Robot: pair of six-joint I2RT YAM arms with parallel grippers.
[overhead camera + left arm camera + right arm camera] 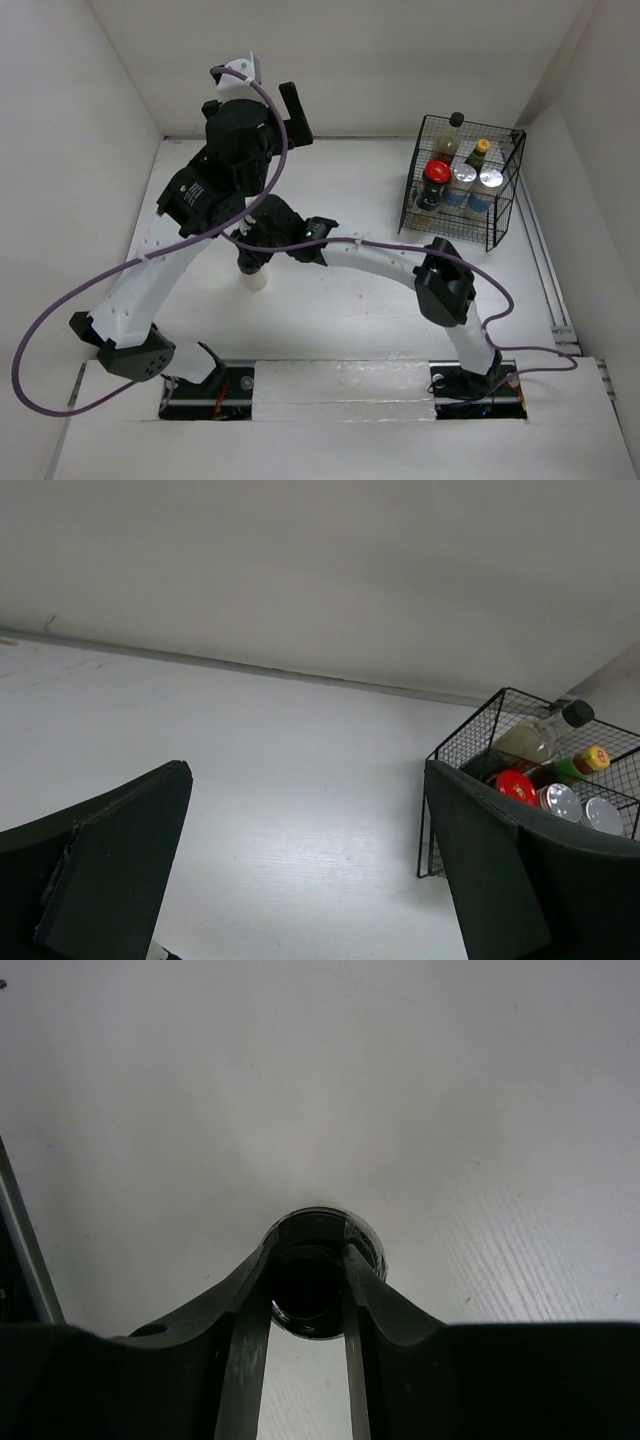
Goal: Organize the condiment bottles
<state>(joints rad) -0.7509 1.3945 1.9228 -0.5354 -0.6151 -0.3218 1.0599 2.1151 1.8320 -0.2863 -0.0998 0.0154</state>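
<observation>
A black-capped jar [308,1295] stands upright on the white table, its pale body [257,279] showing below the right wrist. My right gripper [308,1260] comes down over it, one finger pressed on each side of the cap. My right gripper [255,262] sits left of the table's middle. Several condiment bottles stand in the black wire basket [505,200]: a red-lidded jar [437,172], two silver-capped shakers [463,175], a green bottle [480,152] and a black-capped clear bottle [455,125]. My left gripper [307,775] hangs open and empty, raised near the back wall [297,118].
The basket [470,742] stands at the back right, close to the right wall. In the left wrist view the red lid [515,785] and a silver cap [560,800] show inside it. A purple cable [60,310] loops off the left arm.
</observation>
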